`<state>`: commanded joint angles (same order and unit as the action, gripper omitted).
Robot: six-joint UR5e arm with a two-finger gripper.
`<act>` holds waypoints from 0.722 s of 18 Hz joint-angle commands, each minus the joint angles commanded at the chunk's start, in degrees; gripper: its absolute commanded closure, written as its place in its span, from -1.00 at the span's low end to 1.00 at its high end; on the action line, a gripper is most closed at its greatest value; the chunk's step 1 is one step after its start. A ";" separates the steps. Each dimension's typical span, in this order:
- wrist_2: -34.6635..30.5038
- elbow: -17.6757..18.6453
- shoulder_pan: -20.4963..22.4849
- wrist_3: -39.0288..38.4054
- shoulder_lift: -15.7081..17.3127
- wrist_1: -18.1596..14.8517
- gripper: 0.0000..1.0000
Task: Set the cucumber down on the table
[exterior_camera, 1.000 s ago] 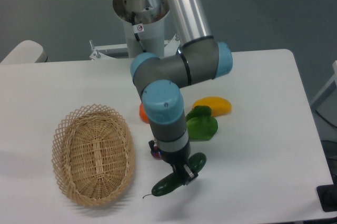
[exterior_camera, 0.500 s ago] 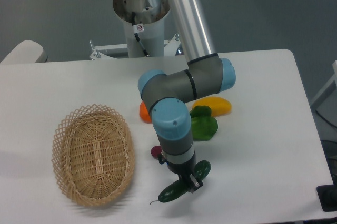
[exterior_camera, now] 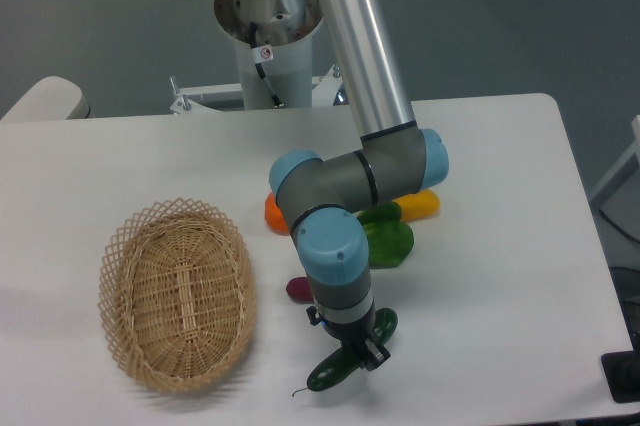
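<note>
The dark green cucumber (exterior_camera: 335, 371) lies at a slant near the table's (exterior_camera: 500, 276) front edge, its thin stem trailing to the lower left. My gripper (exterior_camera: 360, 351) points straight down over its middle and is shut on it. The wrist hides the cucumber's centre, so only its two ends show. I cannot tell whether the cucumber touches the white tabletop or hangs just above it.
An oval wicker basket (exterior_camera: 178, 291) stands to the left. Behind my arm lie a green bell pepper (exterior_camera: 388, 239), a yellow banana-shaped piece (exterior_camera: 418, 203), an orange piece (exterior_camera: 274, 214) and a small dark red piece (exterior_camera: 298, 289). The table's front edge is close below the cucumber.
My gripper has moved forward and lower with the cucumber, toward the table's front edge. The elbow has moved forward too. The other toys and the basket have stayed put.
</note>
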<state>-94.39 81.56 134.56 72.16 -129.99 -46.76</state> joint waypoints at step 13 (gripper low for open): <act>0.00 0.53 0.18 -0.09 -0.18 -0.17 0.29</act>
<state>-94.39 82.09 134.74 72.07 -130.17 -46.93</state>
